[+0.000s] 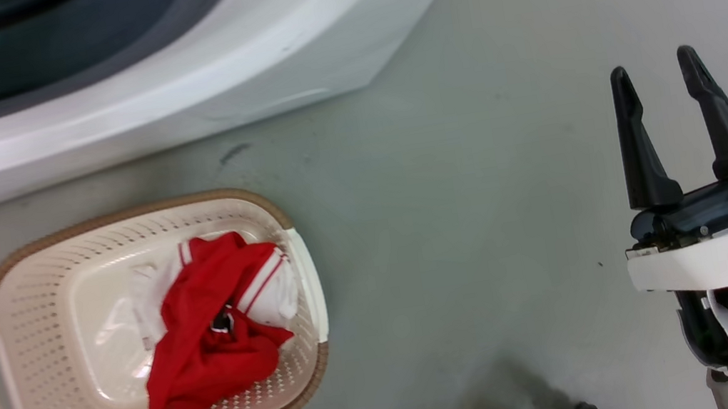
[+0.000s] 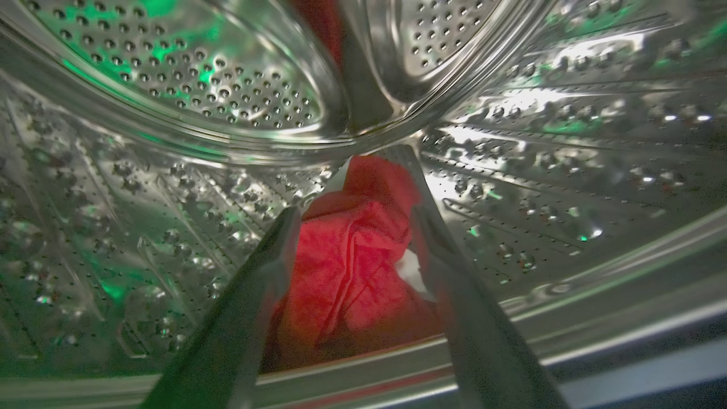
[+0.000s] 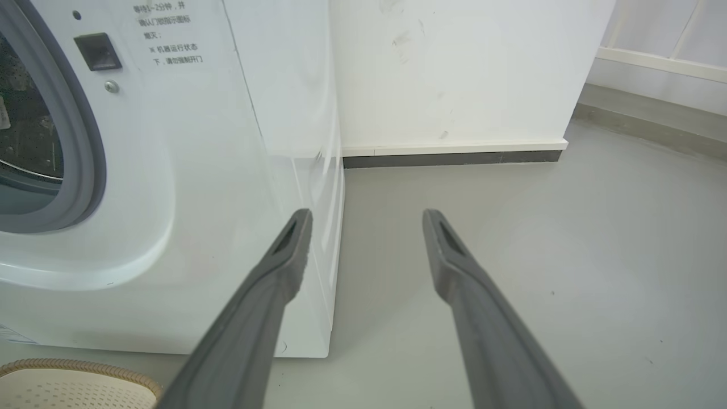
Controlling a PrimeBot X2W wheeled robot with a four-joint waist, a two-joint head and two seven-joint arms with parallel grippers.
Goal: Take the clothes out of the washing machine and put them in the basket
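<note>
- Right now the L gripper is deep in the drum, fingers apart either side of the red cloth, not clamped yet.
- If it closes on just a fold, the cloth prob. slips out on the pull.
- White bit beside the red could get left behind.
- Cloth may drag on the washing machine opening's lip and snag.
- Basket sits on the floor just in front, one red-and-white garment in it; a loose hold means a drop short of the rim.
- R gripper hangs open, well apart, no help.

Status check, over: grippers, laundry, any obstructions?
Left gripper open around red cloth inside drum. Right gripper open over floor. One red-and-white garment in basket. No obstruction seen.
</note>
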